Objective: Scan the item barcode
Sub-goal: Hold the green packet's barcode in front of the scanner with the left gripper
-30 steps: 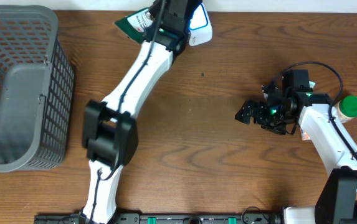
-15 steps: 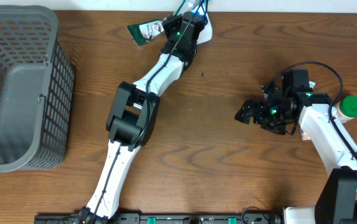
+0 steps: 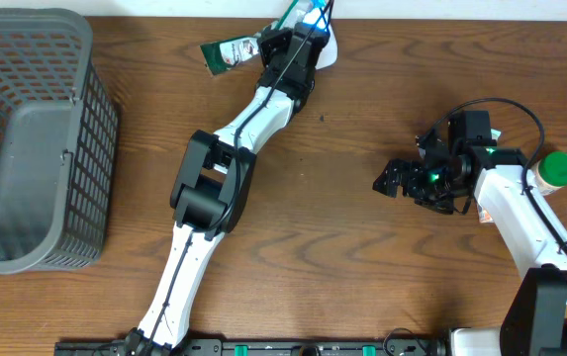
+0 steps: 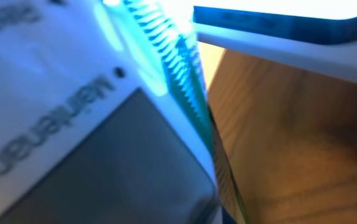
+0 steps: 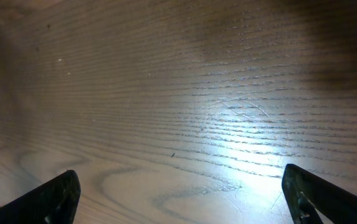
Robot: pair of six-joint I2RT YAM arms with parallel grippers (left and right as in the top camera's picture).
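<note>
My left gripper [image 3: 273, 44] reaches to the table's far edge and is shut on a green and white packet [image 3: 226, 52], which sticks out to its left. Right beside it stands the white scanner [image 3: 323, 42]. The left wrist view is filled by the packet's white printed face and green crimped edge [image 4: 187, 93], with the scanner's white and blue body [image 4: 278, 28] just above; my own fingers are hidden there. My right gripper [image 3: 390, 180] hovers open over bare wood at the right, and its two fingertips [image 5: 57, 196] frame nothing but table.
A grey plastic basket [image 3: 26, 138] with a solid floor takes up the left end of the table. A white bottle with a green cap [image 3: 558, 168] lies at the right edge behind my right arm.
The left arm has folded and shifted right, closer to the scanner, and the packet has turned so it looks narrower. The right arm has not moved.
</note>
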